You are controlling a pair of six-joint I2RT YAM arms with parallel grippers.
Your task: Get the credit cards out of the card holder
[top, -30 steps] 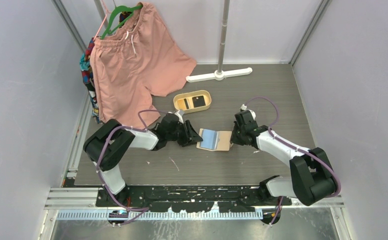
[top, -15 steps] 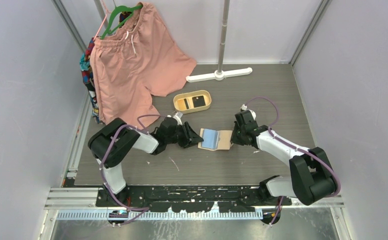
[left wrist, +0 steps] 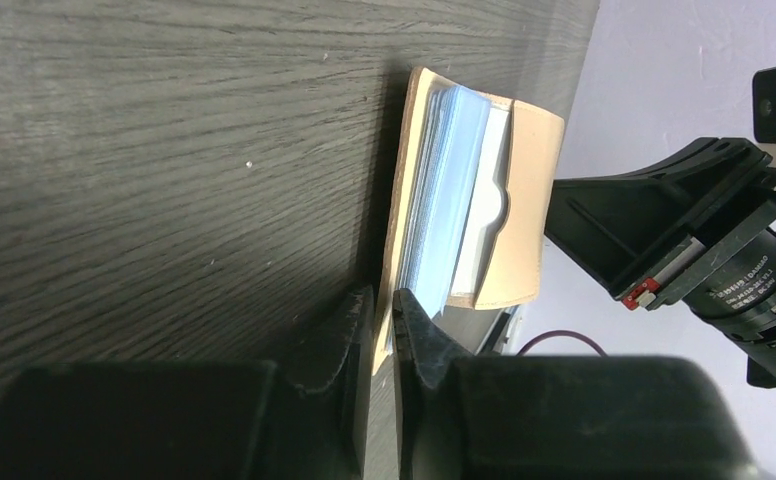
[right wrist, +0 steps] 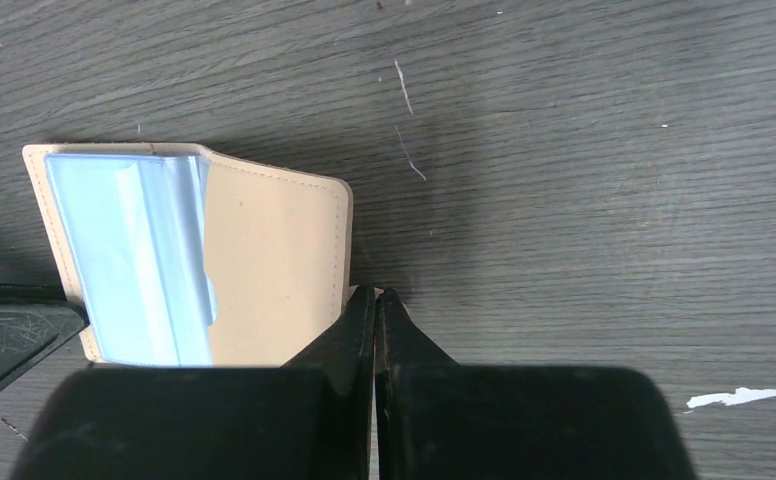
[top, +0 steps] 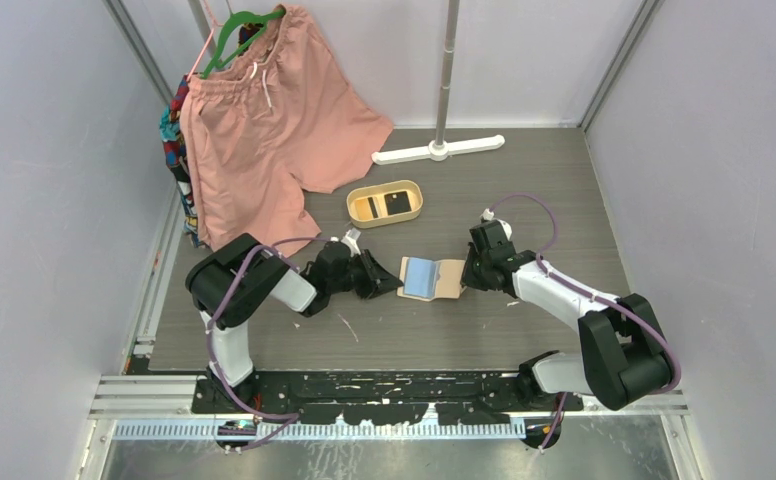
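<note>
Left wrist view shows the left gripper (left wrist: 382, 300) with its fingers drawn nearly together on the near edge of the card holder (left wrist: 534, 200). A thin beige strip of the leather sits between them, so I read it as a pinch on that edge. Beyond the fingertips the holder lies open on the dark wood table (left wrist: 164, 150) with pale blue layers stacked in its pocket; I cannot tell whether those are cards or lining. Across the holder from this tool stands the right gripper (right wrist: 374, 292). In its own view its fingers are pressed together on the small tab at the edge of the beige flap, the holder lying ahead and to their left. From the top camera I see the holder between the two grippers. Beyond the left gripper, well apart, an oval tan tray (top: 352, 205) holds two credit cards (top: 397, 202), one black, one orange-tinted
</note>
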